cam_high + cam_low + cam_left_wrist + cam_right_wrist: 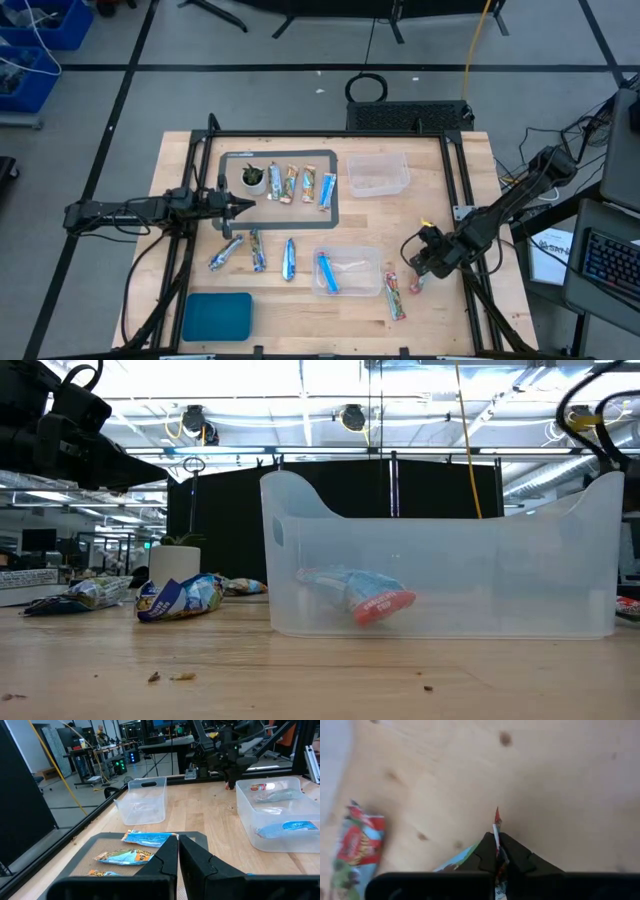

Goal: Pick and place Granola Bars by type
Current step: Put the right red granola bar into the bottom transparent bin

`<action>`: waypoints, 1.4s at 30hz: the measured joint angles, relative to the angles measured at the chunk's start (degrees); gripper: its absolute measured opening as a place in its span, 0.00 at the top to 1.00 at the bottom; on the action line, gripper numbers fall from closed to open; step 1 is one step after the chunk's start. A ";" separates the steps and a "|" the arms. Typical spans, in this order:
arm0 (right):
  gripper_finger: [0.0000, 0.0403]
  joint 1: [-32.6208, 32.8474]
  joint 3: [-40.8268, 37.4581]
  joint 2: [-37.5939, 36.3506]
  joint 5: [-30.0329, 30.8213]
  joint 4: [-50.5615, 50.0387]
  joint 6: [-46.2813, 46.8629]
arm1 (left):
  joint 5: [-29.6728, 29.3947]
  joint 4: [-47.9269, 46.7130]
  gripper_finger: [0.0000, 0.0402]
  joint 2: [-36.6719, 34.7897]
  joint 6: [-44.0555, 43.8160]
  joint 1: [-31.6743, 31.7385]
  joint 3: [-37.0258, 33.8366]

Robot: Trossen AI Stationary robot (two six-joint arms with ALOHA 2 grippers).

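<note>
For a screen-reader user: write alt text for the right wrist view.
The right end effector is shut on the edge of a red-tipped granola bar wrapper just above the bare wooden table. Another red-and-green bar lies on the wood nearby.

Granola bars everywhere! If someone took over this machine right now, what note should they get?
Right pincer: shut on a red-tipped bar, just over the wood near the table's right front.
Left pincer: shut, holding nothing, waiting beside the grey mat.
Done: one blue bar lies in the front clear bin.
Left: four bars on the mat, three loose bars on the wood in front of it, one red bar beside the bin. The back bin holds no bars.
</note>
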 joint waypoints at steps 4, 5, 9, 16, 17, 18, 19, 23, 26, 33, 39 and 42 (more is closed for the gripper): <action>0.99 0.02 0.10 -2.05 4.03 2.05 -3.40 | 0.00 0.02 0.94 0.00 -0.01 0.01 0.00; 0.99 0.02 0.11 -2.53 5.04 2.29 -4.33 | 0.00 0.02 0.94 0.02 -0.01 0.01 0.00; 1.00 0.02 0.14 -4.46 8.99 3.54 -7.91 | 0.00 0.01 0.94 0.01 0.00 0.00 0.00; 1.00 -0.09 0.15 -7.32 15.13 5.00 -12.72 | 0.00 0.00 0.94 0.00 0.01 0.01 0.00; 1.00 -0.11 0.15 -7.69 16.25 5.51 -13.80 | 0.00 0.02 0.94 0.01 0.00 0.01 0.00; 1.00 -0.11 0.17 -8.07 17.31 6.17 -14.86 | 0.00 0.00 0.94 0.02 -0.01 0.00 0.00; 1.00 -0.11 0.17 -8.45 18.44 7.06 -16.07 | 0.00 0.02 0.94 0.02 0.01 0.01 0.00; 1.00 -0.11 0.17 -9.86 21.87 11.02 -22.47 | 0.00 0.00 0.94 0.02 0.01 0.01 0.00; 1.00 -0.11 0.17 -10.86 23.47 13.99 -27.17 | 0.00 0.02 0.94 0.02 0.00 0.00 0.00; 1.00 -0.15 0.20 -12.00 27.56 20.59 -40.98 | 0.00 0.00 0.94 0.02 0.01 0.00 0.00; 1.00 -1.43 0.20 -12.00 28.82 30.72 -56.80 | 0.00 0.00 0.94 0.02 -0.01 -0.01 0.00; 1.00 -1.70 0.21 -12.00 28.76 36.82 -64.70 | 0.00 0.02 0.94 0.02 -0.01 -0.01 0.00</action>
